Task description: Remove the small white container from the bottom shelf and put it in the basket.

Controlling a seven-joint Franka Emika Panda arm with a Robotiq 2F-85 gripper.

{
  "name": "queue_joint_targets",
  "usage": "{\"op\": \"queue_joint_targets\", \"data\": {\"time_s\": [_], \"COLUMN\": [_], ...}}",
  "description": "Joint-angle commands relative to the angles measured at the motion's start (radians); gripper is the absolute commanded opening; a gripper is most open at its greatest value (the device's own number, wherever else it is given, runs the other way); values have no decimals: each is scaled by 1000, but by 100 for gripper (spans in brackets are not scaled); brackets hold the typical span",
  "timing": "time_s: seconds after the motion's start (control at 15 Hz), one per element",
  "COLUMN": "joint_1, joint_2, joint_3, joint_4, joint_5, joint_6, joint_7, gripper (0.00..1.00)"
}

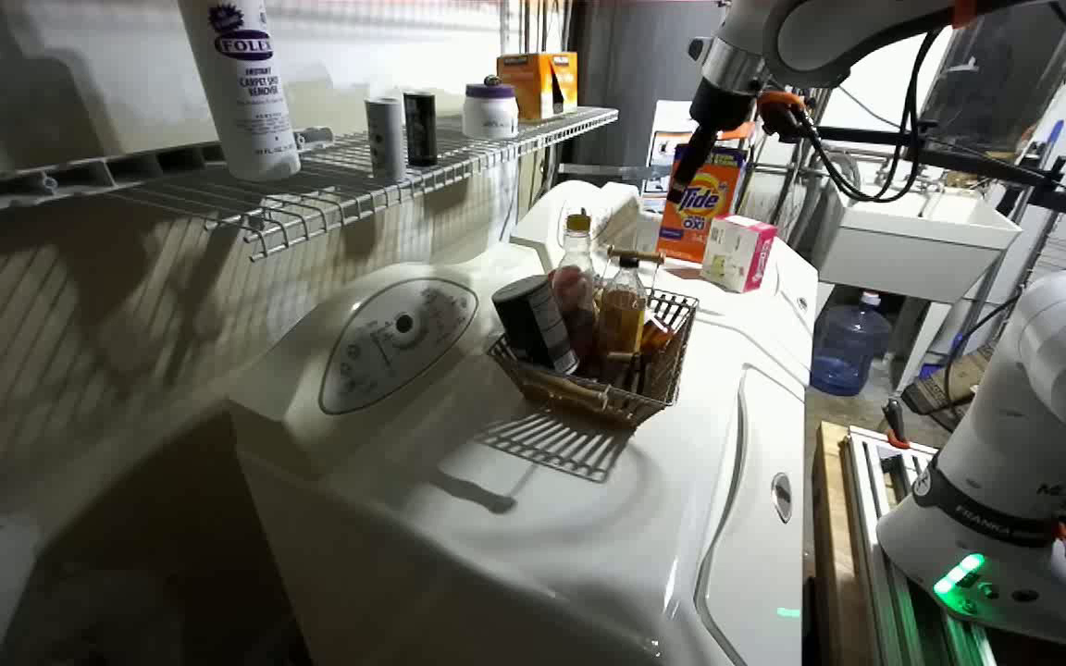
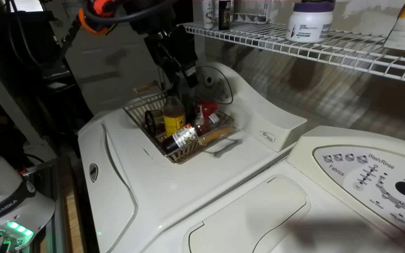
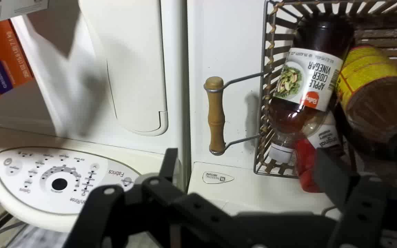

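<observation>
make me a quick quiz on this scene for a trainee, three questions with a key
1. True or false: in the wrist view, the black two-fingered gripper is open.
2. On the white wire-rack shelf, what stands nearest the small, slim, grey-white cylinder? A) the white tub with a purple lid; B) the slim black can; C) the orange cardboard box.
3. Fill in: the label on the clear bottle of dark liquid in the brown slatted basket reads "Apple ____ Vinegar".

Key: 1 true; 2 B; 3 Cider.
</observation>
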Motion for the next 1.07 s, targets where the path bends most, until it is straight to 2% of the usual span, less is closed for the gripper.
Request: {"op": "queue_joint_targets", "data": {"time_s": [0.0, 0.33, 0.6, 1.0], "joint_1": [-1, 55, 153, 282], "joint_2": [0, -43, -60, 43], "joint_3": [1, 50, 96, 132], "joint_4": [3, 17, 69, 230], "joint_5": [1, -14, 30, 161], "joint_6": [-4, -8, -28, -131], "joint_7": [-1, -79, -156, -178], "gripper": [100, 100, 100, 100]}}
